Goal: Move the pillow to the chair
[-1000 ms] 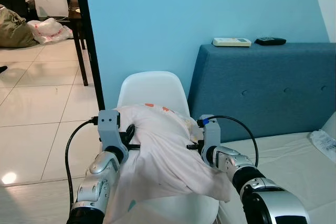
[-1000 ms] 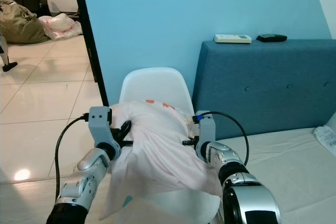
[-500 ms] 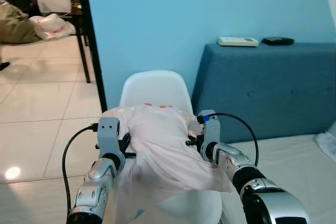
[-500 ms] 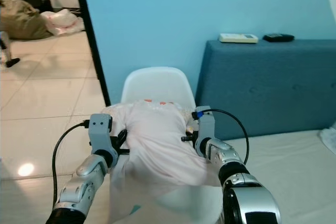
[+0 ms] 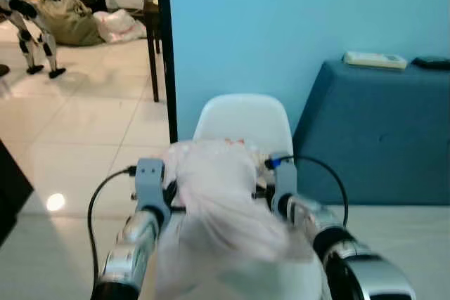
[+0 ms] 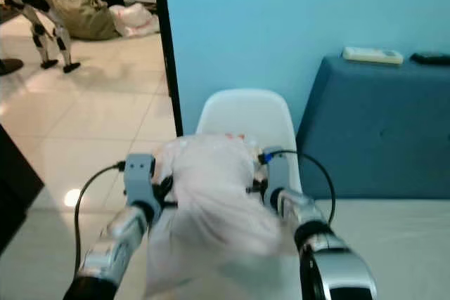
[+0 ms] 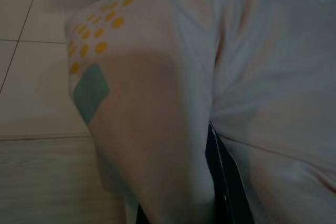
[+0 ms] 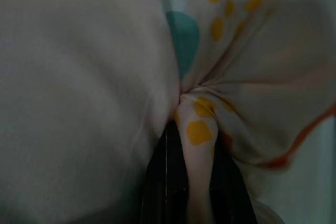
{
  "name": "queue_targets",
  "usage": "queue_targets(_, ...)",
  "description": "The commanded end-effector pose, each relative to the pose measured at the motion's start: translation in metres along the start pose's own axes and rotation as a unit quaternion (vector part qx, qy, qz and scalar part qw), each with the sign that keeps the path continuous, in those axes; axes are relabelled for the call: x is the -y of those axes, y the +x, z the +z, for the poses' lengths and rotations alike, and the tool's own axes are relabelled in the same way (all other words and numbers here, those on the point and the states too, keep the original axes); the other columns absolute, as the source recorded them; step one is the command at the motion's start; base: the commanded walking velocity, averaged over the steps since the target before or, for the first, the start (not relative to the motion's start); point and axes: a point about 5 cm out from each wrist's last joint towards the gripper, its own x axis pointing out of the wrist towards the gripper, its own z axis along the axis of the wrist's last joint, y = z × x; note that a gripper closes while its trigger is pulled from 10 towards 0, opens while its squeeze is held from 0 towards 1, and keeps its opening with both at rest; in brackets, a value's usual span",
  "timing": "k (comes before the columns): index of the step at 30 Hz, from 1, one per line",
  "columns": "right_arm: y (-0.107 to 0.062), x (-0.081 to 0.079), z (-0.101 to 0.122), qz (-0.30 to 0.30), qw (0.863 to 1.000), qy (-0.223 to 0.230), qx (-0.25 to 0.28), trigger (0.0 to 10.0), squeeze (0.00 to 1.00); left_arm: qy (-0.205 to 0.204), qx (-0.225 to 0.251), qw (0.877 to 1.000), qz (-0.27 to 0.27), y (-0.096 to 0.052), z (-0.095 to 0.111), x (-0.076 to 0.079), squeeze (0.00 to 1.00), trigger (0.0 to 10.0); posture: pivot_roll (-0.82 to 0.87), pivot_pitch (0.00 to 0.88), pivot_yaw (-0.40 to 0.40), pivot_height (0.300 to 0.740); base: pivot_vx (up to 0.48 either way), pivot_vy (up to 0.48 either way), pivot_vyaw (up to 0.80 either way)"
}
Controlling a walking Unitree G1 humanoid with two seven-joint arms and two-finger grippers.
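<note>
A: Left eye first. Where's the pillow?
B: Pillow point(image 5: 221, 201), pale pink, blurred, held up between both arms just in front of the white chair point(image 5: 242, 117). Left pincer point(image 5: 171, 198) at its left edge, right pincer point(image 5: 261, 189) at its right edge. Its top overlaps the chair's backrest; contact with the seat can't be judged.
A: Background?
B: Blue wall point(image 5: 295, 12), blue headboard point(image 5: 380, 131) right of the chair with a white remote point(image 5: 375, 60) on top. Tiled floor point(image 5: 77, 124) to the left, a small robot figure point(image 5: 31, 29) standing far back.
A: Right eye?
B: Same layout. Black cable point(image 6: 88, 198) looping off the left wrist is plain here, and white bedding point(image 6: 401, 244) at lower right.
A: Left wrist view?
B: Dim. Pillow fabric hangs over the fingers point(image 7: 223, 182), with yellow dots and a teal diamond on it; head views don't show that print. Left pincer is clamped on the pillow, cloth squeezed in at the dark finger.
A: Right wrist view?
B: Dark too. A fold of dotted cloth is pinched between the black fingers point(image 8: 157, 182), so the right pincer is clamped on the pillow as well. An orange seam line is visible here.
</note>
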Motion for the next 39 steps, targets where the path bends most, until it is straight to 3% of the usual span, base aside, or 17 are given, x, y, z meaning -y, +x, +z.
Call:
queue_targets(1, 0.001, -0.004, -0.005, 0.001, 1.000, -0.001, -0.015, 10.0, 0.00, 0.008, -0.010, 1.000, -0.006, 0.001, -0.003, 0.005, 0.00, 10.0, 0.12, 0.000, -0.066, 0.735, 0.000, 0.000, 0.00)
queue_targets(16, 0.001, 0.000, -0.006, -0.019, 1.000, 0.004, -0.021, 10.0, 0.00, 0.012, -0.020, 0.999, -0.022, 0.004, -0.008, 0.017, 0.00, 10.0, 0.11, 0.000, -0.063, 0.735, 0.000, -0.210, 0.00)
queue_targets(33, 0.001, -0.001, -0.006, -0.021, 1.000, 0.000, -0.022, 10.0, 0.00, 0.005, -0.030, 0.999, 0.012, 0.006, -0.009, 0.010, 0.00, 10.0, 0.12, 0.000, -0.071, 0.735, 0.000, 0.000, 0.00)
queue_targets(39, 0.001, -0.001, -0.006, -0.020, 1.000, 0.000, -0.021, 10.0, 0.00, 0.016, -0.033, 0.999, 0.015, 0.007, -0.009, 0.010, 0.00, 10.0, 0.12, 0.000, -0.071, 0.735, -0.411, 0.000, 0.00)
